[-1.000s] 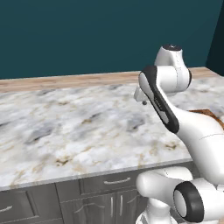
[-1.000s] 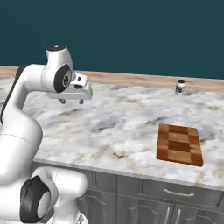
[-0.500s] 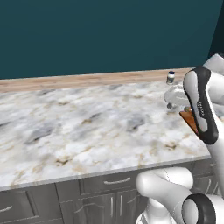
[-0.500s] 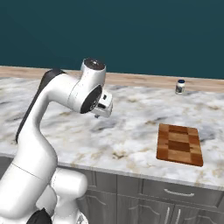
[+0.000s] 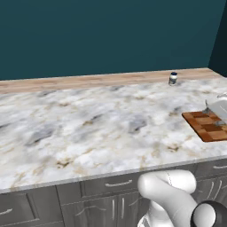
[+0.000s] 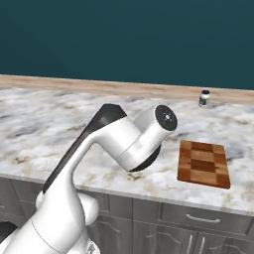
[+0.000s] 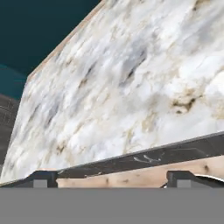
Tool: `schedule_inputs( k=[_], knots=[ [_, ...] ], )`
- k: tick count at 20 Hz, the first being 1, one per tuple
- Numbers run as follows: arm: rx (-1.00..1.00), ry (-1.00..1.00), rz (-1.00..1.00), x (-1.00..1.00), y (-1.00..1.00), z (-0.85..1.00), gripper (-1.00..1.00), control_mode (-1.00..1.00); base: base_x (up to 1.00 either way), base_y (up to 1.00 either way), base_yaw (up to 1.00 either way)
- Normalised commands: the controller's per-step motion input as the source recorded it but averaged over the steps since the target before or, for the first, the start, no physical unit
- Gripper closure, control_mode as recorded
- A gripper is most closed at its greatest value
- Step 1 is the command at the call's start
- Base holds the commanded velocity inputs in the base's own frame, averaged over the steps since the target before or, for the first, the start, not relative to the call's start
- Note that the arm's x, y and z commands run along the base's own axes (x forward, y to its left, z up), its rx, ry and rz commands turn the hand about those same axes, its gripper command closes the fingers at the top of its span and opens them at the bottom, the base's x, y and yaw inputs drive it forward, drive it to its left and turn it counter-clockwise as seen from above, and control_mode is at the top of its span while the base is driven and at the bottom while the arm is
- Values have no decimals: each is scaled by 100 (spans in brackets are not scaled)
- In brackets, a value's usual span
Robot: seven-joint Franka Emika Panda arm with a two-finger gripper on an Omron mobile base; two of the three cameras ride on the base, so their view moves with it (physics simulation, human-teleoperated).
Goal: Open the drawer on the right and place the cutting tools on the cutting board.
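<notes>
Drawer, shut beneath the bench, just below the cutting board, should slide stiffly; its slim front handle looks the place to grip. Jaws stand apart, holding nothing. Cutting tools are presumably inside, light and slippery.

I'm looking at a dark teal wall behind a long marble counter, white with grey and tan veining. A light wooden strip runs along its far edge. Below the near edge are dark grey cabinet fronts with slim silver handles. The light is even and soft.
</notes>
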Motion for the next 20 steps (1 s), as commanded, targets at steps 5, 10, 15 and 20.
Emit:
schedule_inputs(
  k=[5,10,15,20],
  knots=[
    [27,-6,-14,-55,-71,-19,-100,-100,0,0,0],
    [29,-5,-10,-44,-62,-33,-100,-100,0,0,0],
    [25,0,-13,-16,-54,-42,-100,-100,0,0,0],
    [18,0,-17,-2,-38,-52,-100,-100,0,0,0]
  ],
)
